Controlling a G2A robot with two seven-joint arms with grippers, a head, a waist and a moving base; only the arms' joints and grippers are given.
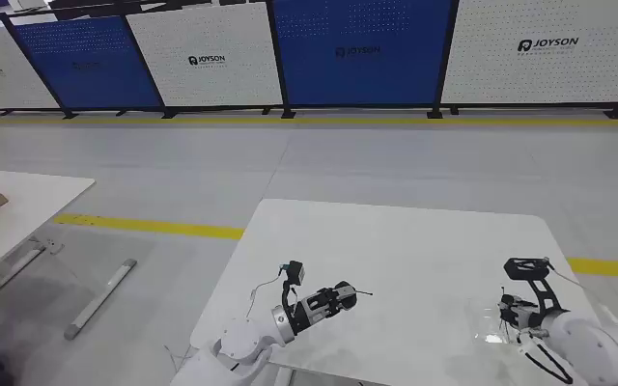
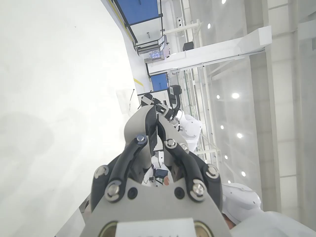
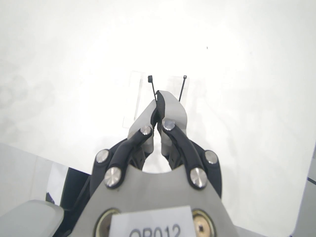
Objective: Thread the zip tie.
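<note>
**ZIP TIE HELD IN RIGHT CLAW**

The right claw (image 3: 156,98) is fully closed on the zip tie (image 3: 152,86), over a clear sheet (image 3: 135,92) on the table (image 3: 74,38). The tie is thin, black and straight. Its long axis runs in line with the fingers, square head outermost. The left claw (image 1: 340,294) is closed on a black strip (image 1: 363,290) (pointing toward the right arm).

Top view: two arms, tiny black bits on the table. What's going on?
The left pincer is shut on a thin black zip tie, whose end pokes out over the white table. The right pincer is shut on the strap of a second black zip tie at a clear plastic sheet, where a third black zip tie lies loose. The arms are well apart, and nothing is threaded yet.
</note>
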